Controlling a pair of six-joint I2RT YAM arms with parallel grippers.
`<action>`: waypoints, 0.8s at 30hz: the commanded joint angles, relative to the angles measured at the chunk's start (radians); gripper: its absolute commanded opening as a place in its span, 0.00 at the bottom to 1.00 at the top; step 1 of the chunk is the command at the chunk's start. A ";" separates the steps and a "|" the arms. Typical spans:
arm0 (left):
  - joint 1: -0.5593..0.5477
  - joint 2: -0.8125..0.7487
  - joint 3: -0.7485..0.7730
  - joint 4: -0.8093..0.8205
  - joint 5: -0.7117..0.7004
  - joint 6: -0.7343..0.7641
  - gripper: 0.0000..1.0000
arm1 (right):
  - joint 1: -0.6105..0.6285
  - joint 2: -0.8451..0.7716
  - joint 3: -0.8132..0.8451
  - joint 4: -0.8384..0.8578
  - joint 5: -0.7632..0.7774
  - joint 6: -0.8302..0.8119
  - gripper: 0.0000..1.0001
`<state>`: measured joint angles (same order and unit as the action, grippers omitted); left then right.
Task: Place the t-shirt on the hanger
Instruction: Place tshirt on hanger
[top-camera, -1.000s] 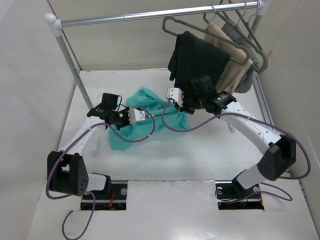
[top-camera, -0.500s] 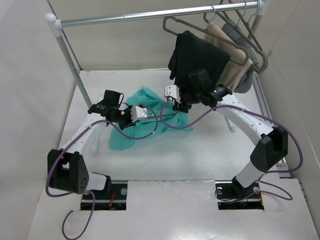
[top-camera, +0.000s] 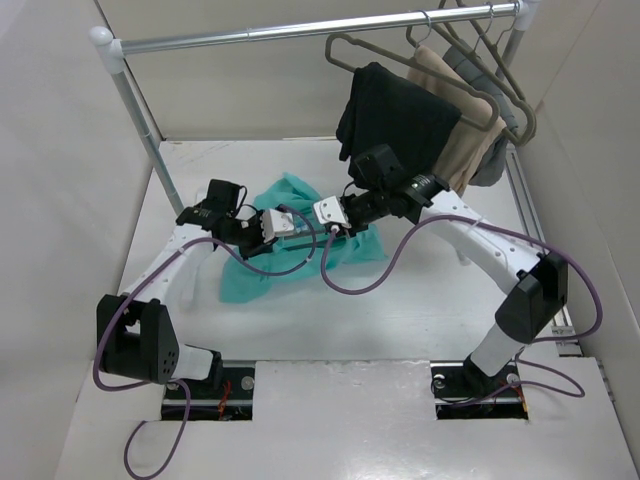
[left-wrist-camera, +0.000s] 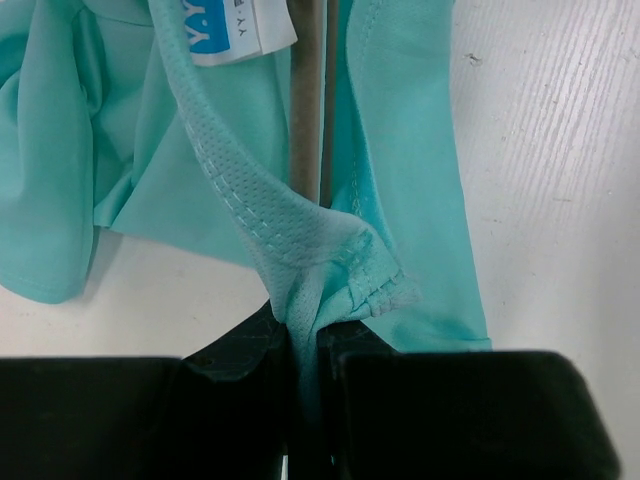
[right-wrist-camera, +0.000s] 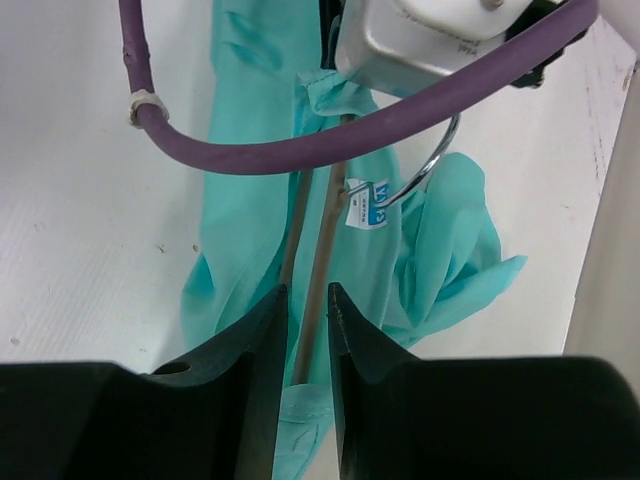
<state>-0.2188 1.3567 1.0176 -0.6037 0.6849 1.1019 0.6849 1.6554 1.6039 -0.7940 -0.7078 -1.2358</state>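
Clamping the soft teal t-shirt by its neckband, the left end effector sits near the right end effector, which is partly open around the slim grey-taupe hanger.

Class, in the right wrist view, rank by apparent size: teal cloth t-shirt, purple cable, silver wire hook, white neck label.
1. Teal cloth t-shirt.
2. Purple cable, enlarged by nearness to the camera.
3. Silver wire hook and white neck label: too alike to rank.
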 joint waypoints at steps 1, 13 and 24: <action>0.004 -0.010 0.053 -0.010 0.062 -0.022 0.00 | -0.005 0.003 0.047 -0.024 -0.024 -0.042 0.28; 0.004 -0.019 0.062 -0.054 0.082 0.018 0.00 | -0.005 0.139 0.039 0.070 0.128 0.036 0.38; 0.004 -0.037 0.042 -0.085 0.091 0.087 0.00 | -0.005 0.179 0.048 0.156 0.165 0.119 0.48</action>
<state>-0.2081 1.3594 1.0370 -0.6624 0.7025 1.1477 0.6823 1.8008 1.6119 -0.7006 -0.5728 -1.1431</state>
